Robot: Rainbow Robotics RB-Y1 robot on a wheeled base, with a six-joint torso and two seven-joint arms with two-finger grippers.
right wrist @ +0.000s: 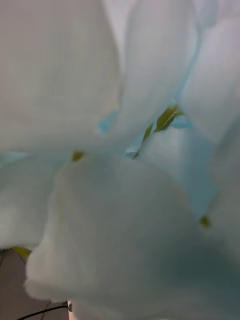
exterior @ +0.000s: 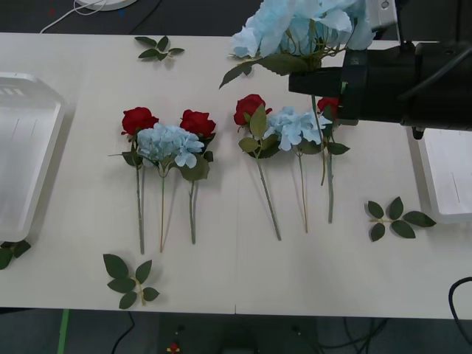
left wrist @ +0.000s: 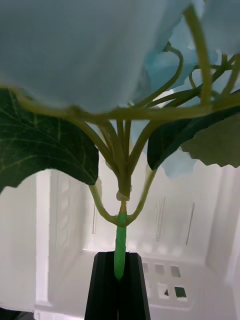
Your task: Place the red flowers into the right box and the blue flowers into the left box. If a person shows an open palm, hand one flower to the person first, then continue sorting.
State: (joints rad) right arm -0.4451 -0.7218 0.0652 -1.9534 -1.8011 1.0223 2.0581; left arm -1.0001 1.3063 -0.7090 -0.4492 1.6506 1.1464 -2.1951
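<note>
A pale-blue flower [exterior: 299, 26] is raised high at the right of the front view, and my right gripper [exterior: 318, 81] reaches in from the right to its stem just under the leaves. Petals [right wrist: 120, 160] press against the right wrist view. My left gripper [left wrist: 119, 282] is shut on the green stem [left wrist: 120, 240] of a blue flower, with a white box [left wrist: 165, 225] behind it. Red flowers [exterior: 139, 119] [exterior: 197, 122] [exterior: 249, 108] [exterior: 330, 105] and blue flowers [exterior: 169, 144] [exterior: 295, 125] lie in a row on the table. The left box [exterior: 26, 147] and the right box [exterior: 450, 173] sit at the table's ends.
Loose green leaf sprigs lie at the back [exterior: 158, 48], the front left [exterior: 129, 280], the right [exterior: 398, 217] and beside the left box [exterior: 11, 251]. A white cable [exterior: 81, 11] runs along the far edge. Bare table stretches in front of the stems.
</note>
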